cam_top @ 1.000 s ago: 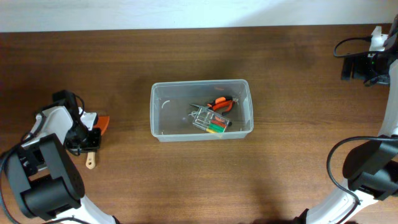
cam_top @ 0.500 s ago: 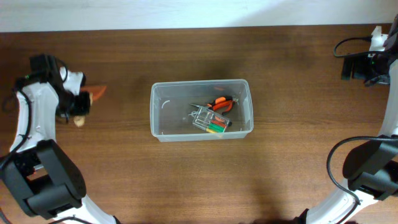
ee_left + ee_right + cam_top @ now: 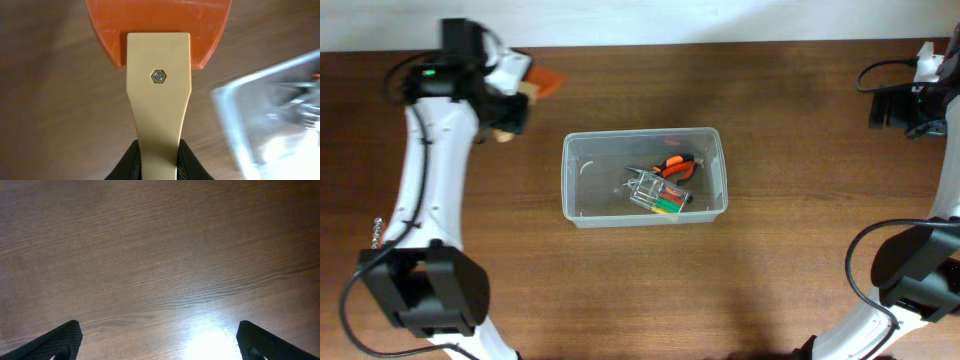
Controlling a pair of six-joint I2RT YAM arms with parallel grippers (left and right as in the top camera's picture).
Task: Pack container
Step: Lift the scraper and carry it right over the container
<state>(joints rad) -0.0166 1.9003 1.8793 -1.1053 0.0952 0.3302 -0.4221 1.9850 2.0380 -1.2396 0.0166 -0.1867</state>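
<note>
Left gripper (image 3: pixel 159 161): fingers (image 3: pixel 126 163) pinched tight on the narrow end of the scraper (image 3: pixel 158 75) handle, blade pointing ahead, tool off the table (image 3: pixel 800 280). Handle is flat pale wood that widens upward, with a hex bolt. Blade is wide, orange, scuffed, likely plastic.

Container (image 3: pixel 645 134) sits mid-table, near the tool but not touching. It is thin clear plastic with rounded corners and a rim. Orange-handled pliers (image 3: pixel 675 167) and a clear bit case (image 3: pixel 658 192) lie in its right half.

Best move, probably: clear the rim, lower the scraper into the free left half, release low.

Right gripper (image 3: pixel 160 345): jaws wide apart, holding nothing.
</note>
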